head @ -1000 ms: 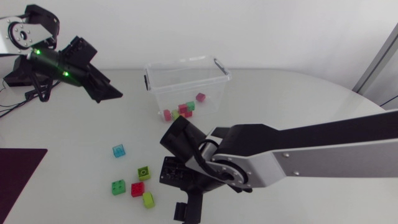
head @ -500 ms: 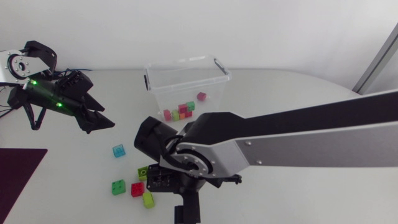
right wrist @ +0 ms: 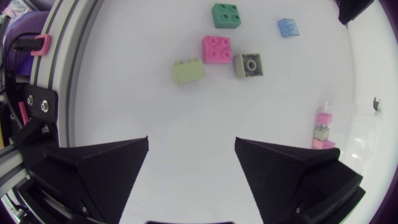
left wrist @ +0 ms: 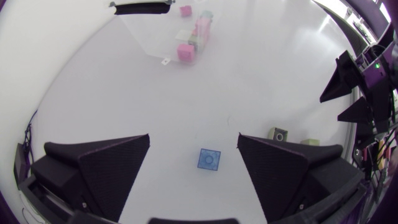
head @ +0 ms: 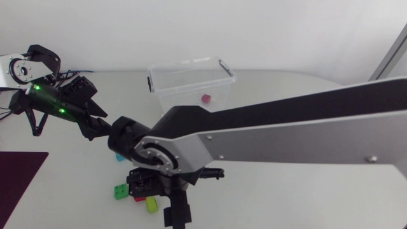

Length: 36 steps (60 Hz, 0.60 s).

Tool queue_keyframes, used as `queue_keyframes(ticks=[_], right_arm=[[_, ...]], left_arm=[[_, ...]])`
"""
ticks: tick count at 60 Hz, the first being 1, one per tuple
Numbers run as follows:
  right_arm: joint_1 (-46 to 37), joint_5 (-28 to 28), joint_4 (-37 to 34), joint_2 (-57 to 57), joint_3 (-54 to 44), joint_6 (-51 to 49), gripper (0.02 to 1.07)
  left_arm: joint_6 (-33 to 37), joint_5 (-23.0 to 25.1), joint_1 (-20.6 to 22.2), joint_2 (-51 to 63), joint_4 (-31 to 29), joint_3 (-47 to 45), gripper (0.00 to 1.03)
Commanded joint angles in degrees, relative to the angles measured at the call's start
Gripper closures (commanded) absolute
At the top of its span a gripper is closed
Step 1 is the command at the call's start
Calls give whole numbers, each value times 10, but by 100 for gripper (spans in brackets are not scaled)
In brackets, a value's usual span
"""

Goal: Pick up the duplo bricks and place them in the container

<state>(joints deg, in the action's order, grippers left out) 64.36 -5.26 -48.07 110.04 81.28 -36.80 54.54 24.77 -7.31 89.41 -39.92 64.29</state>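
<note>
A: Loose bricks, position and lie?

B: 5 on the smooth white table (head: 286,95), clustered ahead of the right gripper (right wrist: 191,140). Green brick (right wrist: 225,15) and red brick (right wrist: 216,49): both square, 4 studs up. Olive brick (right wrist: 248,65) sits just beside the red one, with 1 round hole facing up. Lime brick (right wrist: 188,71): oblong, on its side, long axis running roughly finger to finger, slightly tilted. Blue brick (left wrist: 209,159): square, see-through plastic, flat on the table, ahead of the left gripper (left wrist: 194,135) in line with the gap between its fingers.

A: Container?

B: Container (head: 184,89): clear plastic box with dark clips at both ends, upright, well apart from the cluster. A pink brick (head: 205,98) and a few others lie inside it.

A: Grippers?

B: Both spread wide, matte black wedges, nothing held. The right one is above the table near the cluster and the left one is over the blue brick.
</note>
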Motion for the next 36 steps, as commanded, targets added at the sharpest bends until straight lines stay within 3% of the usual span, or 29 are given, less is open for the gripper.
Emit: queue_keyframes(ticks=[1, 36], right_arm=[[12, -3, -12, 24, 22, -21, 7], [53, 7, -30, 148, 138, -23, 7]], left_arm=[[20, -5, 1, 7, 5, -15, 4], [45, -10, -17, 25, 12, -29, 4]])
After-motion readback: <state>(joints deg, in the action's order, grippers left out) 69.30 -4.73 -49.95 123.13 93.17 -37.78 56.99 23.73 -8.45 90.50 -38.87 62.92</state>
